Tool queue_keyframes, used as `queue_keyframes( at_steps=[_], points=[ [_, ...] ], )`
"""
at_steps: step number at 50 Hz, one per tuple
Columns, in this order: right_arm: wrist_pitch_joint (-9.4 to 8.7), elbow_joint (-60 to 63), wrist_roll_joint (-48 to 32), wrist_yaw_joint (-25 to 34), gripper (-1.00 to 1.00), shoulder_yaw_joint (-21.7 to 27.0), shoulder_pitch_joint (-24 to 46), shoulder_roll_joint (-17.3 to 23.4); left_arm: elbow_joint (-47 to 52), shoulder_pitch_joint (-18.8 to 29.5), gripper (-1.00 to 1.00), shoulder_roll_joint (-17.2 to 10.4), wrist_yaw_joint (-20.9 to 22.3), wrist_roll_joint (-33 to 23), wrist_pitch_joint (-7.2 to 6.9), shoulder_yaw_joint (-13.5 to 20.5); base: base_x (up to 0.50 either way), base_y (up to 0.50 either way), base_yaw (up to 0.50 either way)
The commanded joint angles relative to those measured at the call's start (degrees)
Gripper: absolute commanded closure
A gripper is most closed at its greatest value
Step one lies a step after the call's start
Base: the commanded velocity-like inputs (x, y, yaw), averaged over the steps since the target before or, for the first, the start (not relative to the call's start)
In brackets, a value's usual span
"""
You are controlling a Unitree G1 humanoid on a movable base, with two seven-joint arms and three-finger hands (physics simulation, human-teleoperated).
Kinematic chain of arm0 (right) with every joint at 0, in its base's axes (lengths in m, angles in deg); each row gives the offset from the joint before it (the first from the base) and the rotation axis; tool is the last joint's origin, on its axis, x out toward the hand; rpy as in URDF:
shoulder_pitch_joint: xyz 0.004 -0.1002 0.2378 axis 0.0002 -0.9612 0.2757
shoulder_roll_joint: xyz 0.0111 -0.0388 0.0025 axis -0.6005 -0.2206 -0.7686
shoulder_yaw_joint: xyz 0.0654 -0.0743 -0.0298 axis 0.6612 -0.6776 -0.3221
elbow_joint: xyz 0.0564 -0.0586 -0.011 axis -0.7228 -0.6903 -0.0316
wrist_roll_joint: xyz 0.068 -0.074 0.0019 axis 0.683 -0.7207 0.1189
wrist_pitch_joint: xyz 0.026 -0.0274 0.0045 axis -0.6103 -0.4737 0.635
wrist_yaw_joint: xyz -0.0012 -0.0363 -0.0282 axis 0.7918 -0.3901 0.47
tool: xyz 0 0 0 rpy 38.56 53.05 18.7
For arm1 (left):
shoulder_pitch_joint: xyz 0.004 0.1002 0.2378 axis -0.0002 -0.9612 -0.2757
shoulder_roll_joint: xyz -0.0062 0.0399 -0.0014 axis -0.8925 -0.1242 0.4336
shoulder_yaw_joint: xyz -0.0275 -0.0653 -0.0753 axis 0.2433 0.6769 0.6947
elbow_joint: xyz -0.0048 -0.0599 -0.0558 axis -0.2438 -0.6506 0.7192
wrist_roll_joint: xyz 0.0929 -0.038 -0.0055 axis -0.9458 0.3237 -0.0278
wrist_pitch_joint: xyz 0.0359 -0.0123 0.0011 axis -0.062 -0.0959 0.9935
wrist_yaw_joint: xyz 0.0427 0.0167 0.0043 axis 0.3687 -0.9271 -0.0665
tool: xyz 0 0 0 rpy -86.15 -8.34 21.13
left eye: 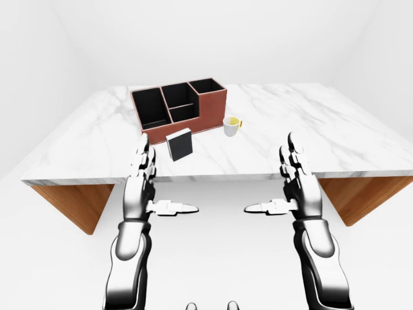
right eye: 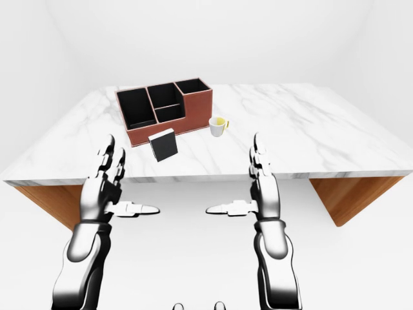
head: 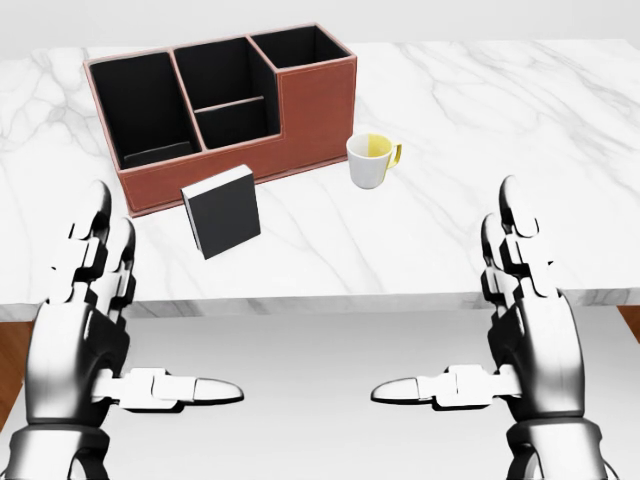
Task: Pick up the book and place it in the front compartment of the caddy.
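Observation:
The book [head: 222, 210], dark-covered with white page edges, stands tilted on the marble table just below the caddy in the head view. The brown caddy [head: 305, 105] has black-lined compartments: a large one at the left, a split pair in the middle, a taller one at the right. My left hand [head: 160, 305] is open at the lower left, its fingers up and its thumb pointing right, apart from the book and below it. My right hand [head: 448, 295] mirrors it at the lower right, open and holding nothing.
A white mug [head: 370, 160] with a yellow inside and handle stands right of the caddy. The marble table [head: 520, 120] has its near edge running across the head view at the height of my fingers. White floor lies below it.

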Motion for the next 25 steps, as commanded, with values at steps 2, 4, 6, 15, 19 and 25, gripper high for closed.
queue_keyframes(
  at_steps=[2,4,6,15,19,25],
  points=[
    [0.00,6.0,0.2,0.8,-1.00,0.4,-0.5,-0.1,10.2,-0.4,-1.00,-0.5,1.5,0.5,0.00,0.9,0.00,0.00,0.00],
    [0.00,6.7,0.2,0.9,-1.00,0.5,-0.5,0.0,11.7,-1.9,-1.00,-0.4,1.9,0.8,0.00,1.6,0.00,0.00,0.00],
    [0.00,7.1,0.3,1.0,-1.00,0.7,-0.6,0.0,13.7,-3.6,-1.00,0.0,2.1,1.3,0.00,2.1,0.00,0.00,0.00],
    [0.00,10.0,-0.8,1.0,-1.00,-0.3,-2.0,-0.1,18.3,-4.3,-1.00,-0.2,3.7,1.8,0.00,5.1,0.00,0.00,0.00],
    [0.00,11.2,-0.8,1.2,-1.00,-0.2,-2.0,-0.2,20.5,-3.6,-1.00,-0.3,4.0,2.3,0.00,6.1,0.00,0.00,0.00],
    [0.00,13.7,-0.4,1.7,-1.00,-0.4,-2.5,-0.3,22.2,-2.8,-1.00,-0.5,4.5,2.7,0.00,8.4,0.00,0.00,0.00]
  ],
)
